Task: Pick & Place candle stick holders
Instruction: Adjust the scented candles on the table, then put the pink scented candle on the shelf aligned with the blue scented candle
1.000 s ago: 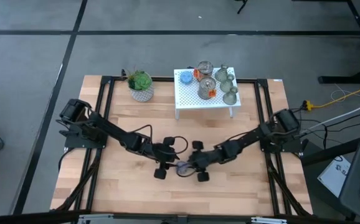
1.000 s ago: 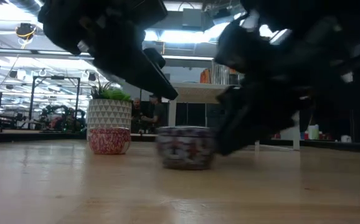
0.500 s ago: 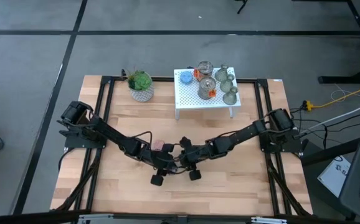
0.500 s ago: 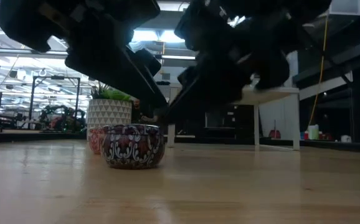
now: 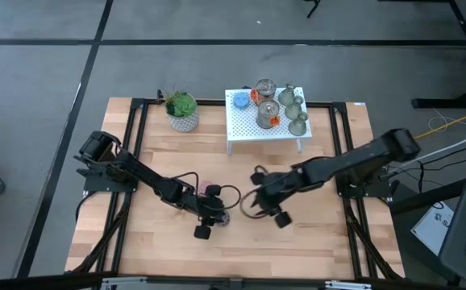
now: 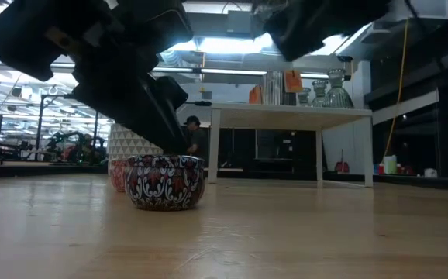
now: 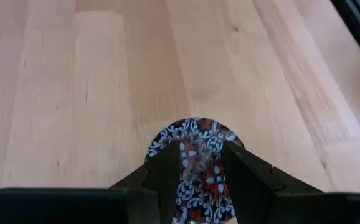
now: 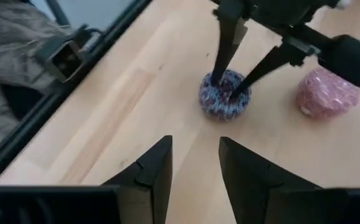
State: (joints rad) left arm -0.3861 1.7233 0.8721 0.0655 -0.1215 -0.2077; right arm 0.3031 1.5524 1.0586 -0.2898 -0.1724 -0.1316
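Fingers of our left gripper [image 7: 195,163] are parted over one patterned bowl [image 6: 166,180], one pink bowl [image 8: 327,92] beside, our right gripper [image 8: 194,163] parted, empty.

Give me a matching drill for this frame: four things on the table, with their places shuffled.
Things:
1. patterned pot
2. pink speckled pot
3. potted plant
4. grey-green candle holders

Places:
A. on top of the white stand
B. on the table at the left gripper
C. at the table's far edge, left of the white stand
D. on the table beside the pot that the left gripper is on

Pairs: 1-B, 2-D, 3-C, 4-A
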